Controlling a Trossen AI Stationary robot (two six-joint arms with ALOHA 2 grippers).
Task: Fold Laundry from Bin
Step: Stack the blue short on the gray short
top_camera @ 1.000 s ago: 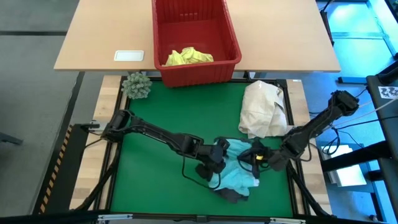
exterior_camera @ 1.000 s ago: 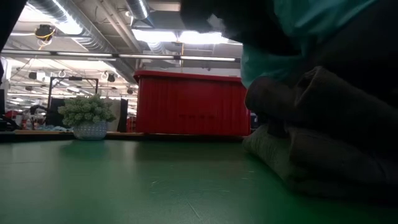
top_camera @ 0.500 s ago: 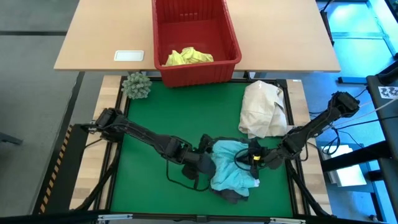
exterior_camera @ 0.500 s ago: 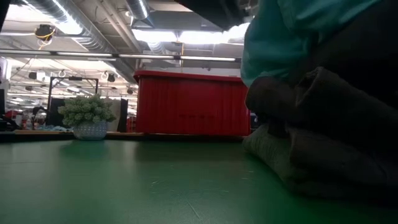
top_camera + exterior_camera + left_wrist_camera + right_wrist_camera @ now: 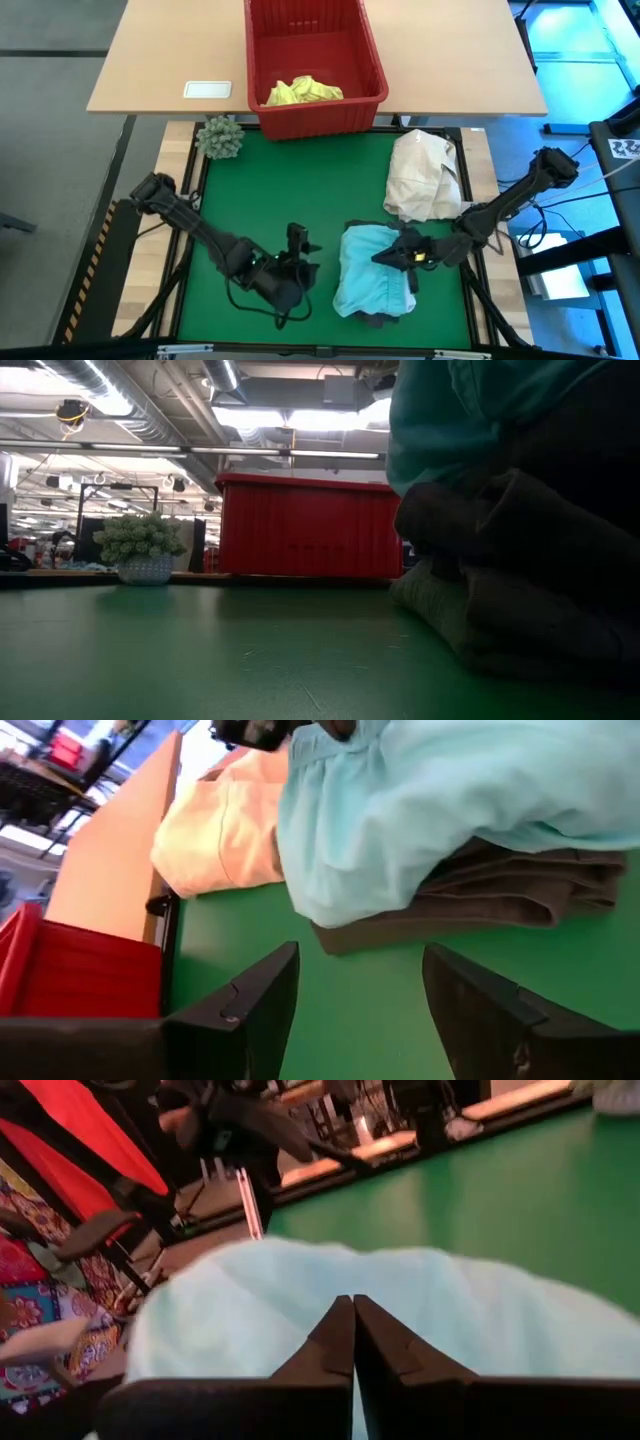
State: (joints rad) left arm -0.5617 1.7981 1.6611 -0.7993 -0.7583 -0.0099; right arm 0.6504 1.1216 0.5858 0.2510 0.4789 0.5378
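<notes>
High view: turquoise garment [image 5: 368,282] lay on the green mat [image 5: 300,190] near its front edge, over a dark garment [image 5: 380,318] peeking out below. Left gripper [image 5: 297,243] sat just beside the pile, clear of it, fingers spread. Right gripper [image 5: 385,258] was at the turquoise cloth's right side, fingers pressed together. Yellow garment [image 5: 303,91] was in the red bin [image 5: 372,60]; cream bundle [image 5: 425,176] on the mat's right. Low view: the pile filled the right, bin [image 5: 305,527] behind. Left wrist view: spread fingers [image 5: 255,995] empty, turquoise garment [image 5: 450,800] ahead, apart. Right wrist view: closed fingertips [image 5: 340,1335] against turquoise cloth [image 5: 250,1305].
</notes>
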